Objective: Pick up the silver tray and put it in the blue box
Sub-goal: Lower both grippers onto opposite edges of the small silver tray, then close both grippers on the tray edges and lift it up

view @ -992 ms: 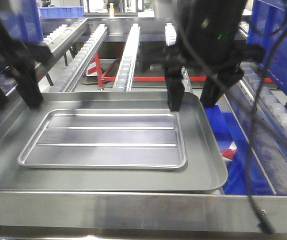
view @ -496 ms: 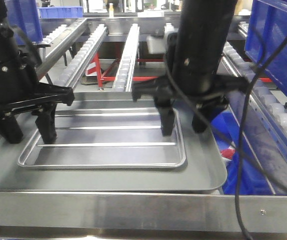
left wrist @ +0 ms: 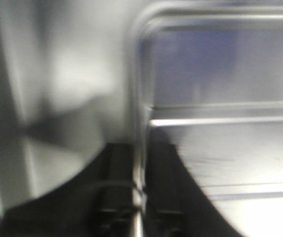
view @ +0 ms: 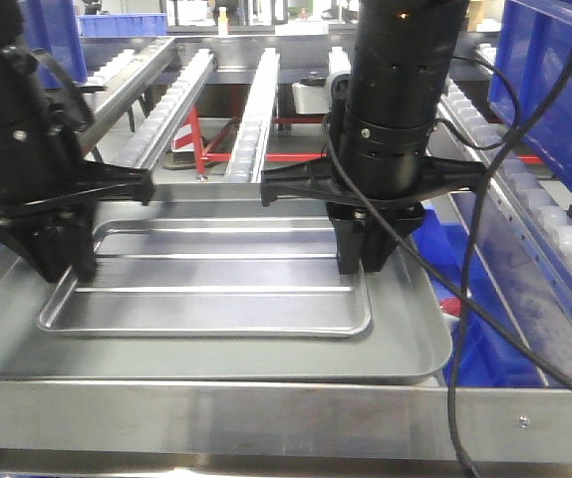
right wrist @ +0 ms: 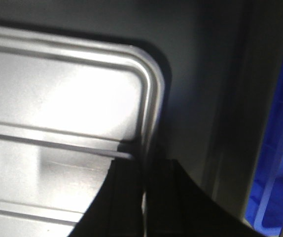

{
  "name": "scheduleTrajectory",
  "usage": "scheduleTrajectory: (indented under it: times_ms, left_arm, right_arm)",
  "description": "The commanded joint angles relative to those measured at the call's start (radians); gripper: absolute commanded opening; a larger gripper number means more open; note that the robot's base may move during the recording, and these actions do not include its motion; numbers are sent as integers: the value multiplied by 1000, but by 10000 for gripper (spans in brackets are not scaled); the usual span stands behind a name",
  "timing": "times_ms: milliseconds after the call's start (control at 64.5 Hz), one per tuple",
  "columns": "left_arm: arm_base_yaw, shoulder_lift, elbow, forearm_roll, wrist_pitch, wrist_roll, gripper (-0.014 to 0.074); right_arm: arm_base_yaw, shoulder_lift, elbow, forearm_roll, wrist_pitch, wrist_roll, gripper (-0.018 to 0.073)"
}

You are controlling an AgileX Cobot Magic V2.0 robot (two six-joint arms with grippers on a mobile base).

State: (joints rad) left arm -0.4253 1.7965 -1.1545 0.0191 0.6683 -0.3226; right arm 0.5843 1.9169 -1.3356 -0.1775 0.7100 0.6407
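Atop the larger dull grey tray (view: 406,334), the left gripper (left wrist: 137,148) and right gripper (right wrist: 145,165) each clamp a rolled end rim of the shiny ribbed silver tray (view: 206,274), likely light, stiff and slick.

The front view looks forward and slightly down from behind both arms, across the silver tray (view: 206,289) to the roller racks (view: 256,110). Each wrist view looks steeply down, very near: the left gripper (left wrist: 137,150) over the tray's left rim, the right gripper (right wrist: 144,165) over its right rim. All three views share that tray.
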Motion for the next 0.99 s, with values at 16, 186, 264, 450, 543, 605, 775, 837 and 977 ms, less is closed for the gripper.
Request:
scheduleTrajectory:
  times_ms: [16, 186, 264, 450, 543, 605, 775, 837, 977]
  left_arm:
    - [1, -7, -17, 20, -19, -10, -97]
    - [1, -53, -59, 26, 60, -22, -97]
    - [1, -100, -71, 30, 89, -22, -97]
    - [1, -244, -113, 50, 156, -41, -97]
    - [-3, -313, -148, 53, 199, -41, -97]
    - [-13, -362, -165, 76, 231, -60, -97]
    - [-54, -459, -175, 133, 320, -106, -97]
    - [-71, -479, -175, 130, 356, -107, -97]
    - [-132, -488, -156, 130, 404, -117, -97]
  right_arm:
    - [-2, -32, -17, -21, -22, -11, 55]
    - [-2, -86, -18, -24, 21, -13, 55]
    - [-2, -127, -18, -43, 50, -13, 55]
    - [-2, -263, -19, -73, 114, -13, 55]
    - [-1, -330, -19, -74, 144, -13, 56]
    - [1, -374, -19, -74, 168, -13, 56]
    - [45, -476, -19, -128, 243, -12, 56]
    - [64, -500, -19, -141, 272, -9, 56]
    - [112, -519, -18, -141, 306, 14, 56]
